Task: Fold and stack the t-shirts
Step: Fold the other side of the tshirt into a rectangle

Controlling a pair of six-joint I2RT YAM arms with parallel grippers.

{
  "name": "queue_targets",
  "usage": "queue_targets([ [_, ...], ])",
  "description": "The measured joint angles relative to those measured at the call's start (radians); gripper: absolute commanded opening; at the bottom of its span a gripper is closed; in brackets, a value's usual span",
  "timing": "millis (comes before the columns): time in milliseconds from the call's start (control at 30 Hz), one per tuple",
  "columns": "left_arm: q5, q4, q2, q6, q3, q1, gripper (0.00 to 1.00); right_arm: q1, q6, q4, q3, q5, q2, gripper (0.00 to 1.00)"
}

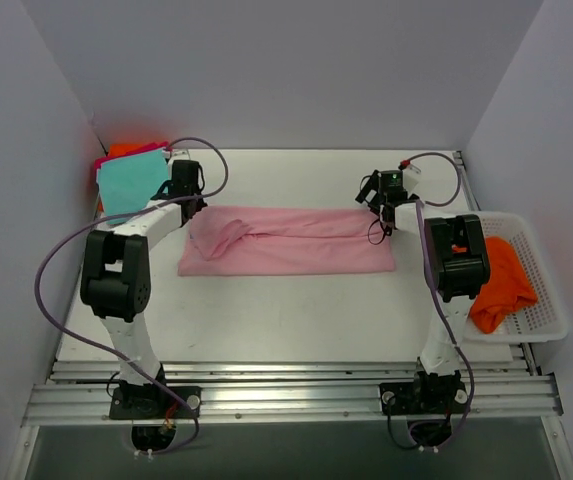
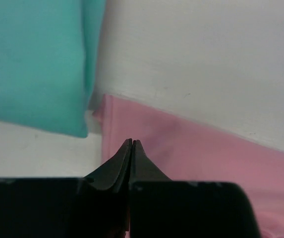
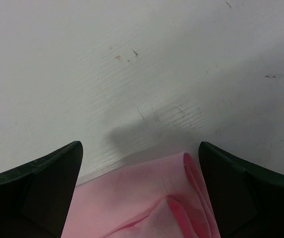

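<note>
**Pink shirt lies in a long strip, one gripper at each far corner**

The pale pink t-shirt (image 1: pixel 296 245) lies flat across the middle of the table (image 1: pixel 286 320), folded lengthwise into a long band running left to right, with some bunched folds towards its left end.

The left gripper (image 1: pixel 188 200) sits over the band's far left corner. In the left wrist view its fingers (image 2: pixel 127 158) are pressed together, tips above the pink cloth, with no cloth visible between them. Just beside that corner lies the teal t-shirt (image 1: pixel 131 182), folded flat on top of a pile in the table's far left corner; an orange layer (image 1: pixel 131 150) peeks out behind it.

The right gripper (image 1: pixel 378 205) hovers at the band's far right corner. In the right wrist view its fingers (image 3: pixel 42 183) stand wide apart, and the layered corner of the pink shirt lies on the table between them, untouched.

To the right of the right arm, a second orange t-shirt (image 1: pixel 498 280) lies crumpled in the white mesh basket (image 1: pixel 551 320).
</note>
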Motion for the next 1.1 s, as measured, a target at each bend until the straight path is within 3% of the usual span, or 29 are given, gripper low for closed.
queue_targets([
  [133,0.135,0.003,0.166,0.003,0.116,0.005,0.02,0.0,-0.001,0.001,0.006,0.003,0.006,1.0],
  [300,0.249,0.002,0.211,0.002,0.118,-0.006,0.02,0.0,-0.004,0.007,0.021,0.006,0.018,1.0],
  [700,0.355,0.109,0.109,-0.009,-0.066,-0.009,0.02,0.0,-0.008,0.009,0.034,0.008,0.028,1.0],
  [1100,0.333,0.153,-0.006,0.004,-0.144,-0.053,0.02,0.0,-0.009,0.01,0.034,0.008,0.029,1.0],
])
